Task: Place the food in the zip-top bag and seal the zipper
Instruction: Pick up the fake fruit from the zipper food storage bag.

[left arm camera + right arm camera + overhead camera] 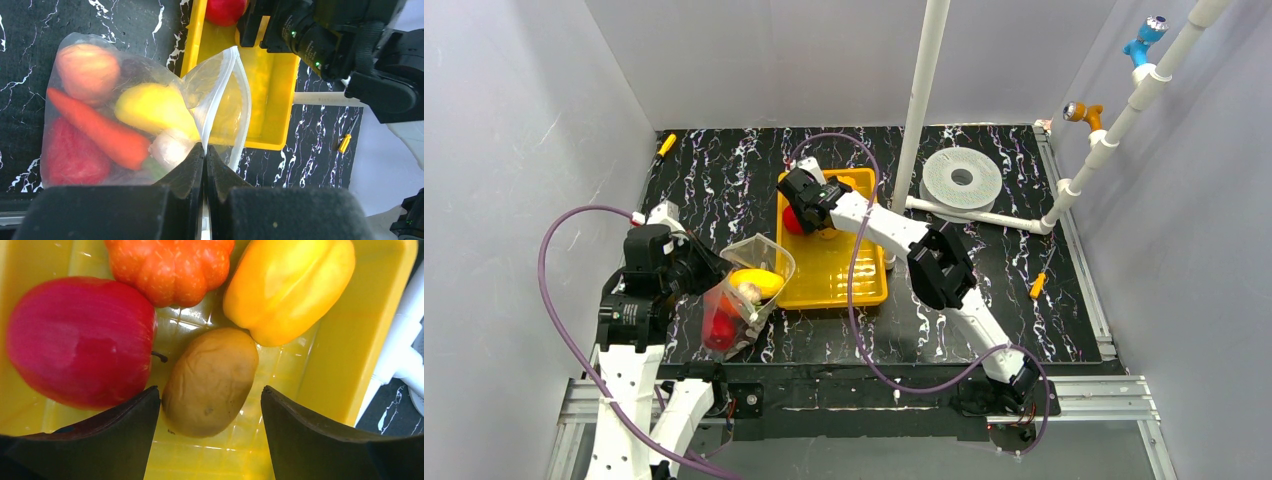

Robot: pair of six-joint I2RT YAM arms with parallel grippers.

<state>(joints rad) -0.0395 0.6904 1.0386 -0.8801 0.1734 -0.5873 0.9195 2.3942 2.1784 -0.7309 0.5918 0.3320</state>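
Brackets tan potato (210, 382) widthwise with released right pincer (210, 401), while gripping zip-top bag (209, 85) by the rim in left pincer (204, 152)

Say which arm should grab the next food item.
Right: its open jaws straddle the tan potato in the yellow tray; left jaws are shut on the bag rim.

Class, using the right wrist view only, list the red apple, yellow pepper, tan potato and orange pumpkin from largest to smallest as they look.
1. red apple
2. yellow pepper
3. tan potato
Unranked: orange pumpkin, cut off by the picture's top edge, so its full size is unsure.
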